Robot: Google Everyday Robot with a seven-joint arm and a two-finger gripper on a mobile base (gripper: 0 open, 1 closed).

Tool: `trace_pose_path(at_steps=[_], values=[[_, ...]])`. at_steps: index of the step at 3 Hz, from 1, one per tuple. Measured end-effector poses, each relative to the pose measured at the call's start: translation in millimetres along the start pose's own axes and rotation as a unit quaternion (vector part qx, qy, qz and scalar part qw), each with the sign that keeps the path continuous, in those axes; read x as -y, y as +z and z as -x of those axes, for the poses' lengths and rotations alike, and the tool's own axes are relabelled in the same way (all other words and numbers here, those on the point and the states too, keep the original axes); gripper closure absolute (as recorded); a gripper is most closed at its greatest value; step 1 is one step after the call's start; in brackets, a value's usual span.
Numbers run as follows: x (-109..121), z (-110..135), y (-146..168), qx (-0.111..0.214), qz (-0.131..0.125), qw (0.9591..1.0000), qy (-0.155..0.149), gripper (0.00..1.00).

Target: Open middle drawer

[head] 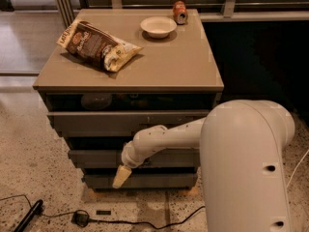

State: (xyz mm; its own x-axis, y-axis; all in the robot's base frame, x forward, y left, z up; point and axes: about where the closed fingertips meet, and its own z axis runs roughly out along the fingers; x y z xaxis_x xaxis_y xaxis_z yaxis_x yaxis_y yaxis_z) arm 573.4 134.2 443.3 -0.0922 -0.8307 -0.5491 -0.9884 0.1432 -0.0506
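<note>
Three drawer fronts (130, 122) counted, stacked. Gripper (121, 176) at 6 o'clock below middle drawer (94, 157) front edge; open or closed: cannot tell.

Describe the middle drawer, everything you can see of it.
The middle drawer shows a plain, flat grey-taupe front, handleless and level, between two other fronts. A dark gap runs above it; how far it is out is unclear. The arm crosses in front of its middle and right, and the gripper hangs just below its lower edge.
</note>
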Motion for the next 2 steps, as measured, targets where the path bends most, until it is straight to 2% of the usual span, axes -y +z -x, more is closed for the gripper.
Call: trace_pose_path(at_steps=[2], values=[[33,-38,-9,-0.014,-0.017,0.9985,0.051,0.00]])
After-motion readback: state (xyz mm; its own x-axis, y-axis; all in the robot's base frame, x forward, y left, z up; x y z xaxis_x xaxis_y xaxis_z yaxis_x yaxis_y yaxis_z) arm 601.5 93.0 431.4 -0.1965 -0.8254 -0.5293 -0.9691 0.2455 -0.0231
